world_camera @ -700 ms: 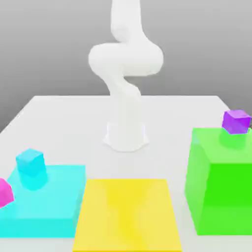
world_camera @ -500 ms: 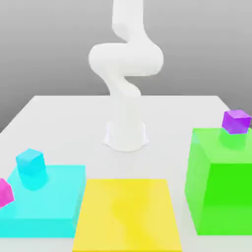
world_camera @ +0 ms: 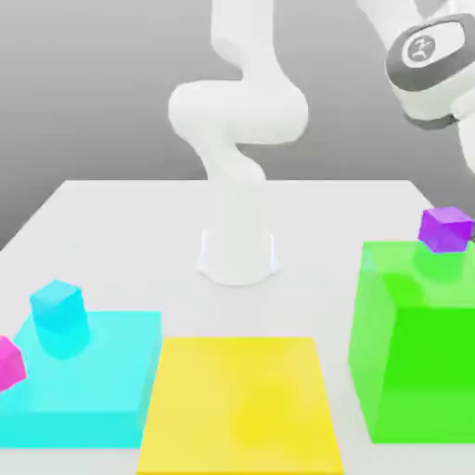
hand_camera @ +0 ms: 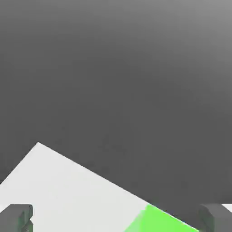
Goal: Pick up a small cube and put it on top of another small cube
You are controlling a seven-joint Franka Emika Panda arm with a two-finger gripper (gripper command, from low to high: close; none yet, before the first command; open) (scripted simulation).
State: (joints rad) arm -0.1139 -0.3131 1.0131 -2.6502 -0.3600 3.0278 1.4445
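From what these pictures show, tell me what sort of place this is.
Probably a simulated tabletop test scene, not a real room: a plain white table against a blank grey backdrop, flat-coloured blocks such as the big green block, and a white robot arm mounted on it.

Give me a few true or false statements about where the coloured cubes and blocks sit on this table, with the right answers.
1. The purple cube sits on top of the green block. True.
2. The cyan cube rests on the yellow slab. False: it rests on the cyan block.
3. The yellow slab lies between the cyan block and the green block. True.
4. The magenta cube sits at the exterior view's right edge. False: it is at the left edge.
5. The gripper is shut. False: its fingers stand wide apart.
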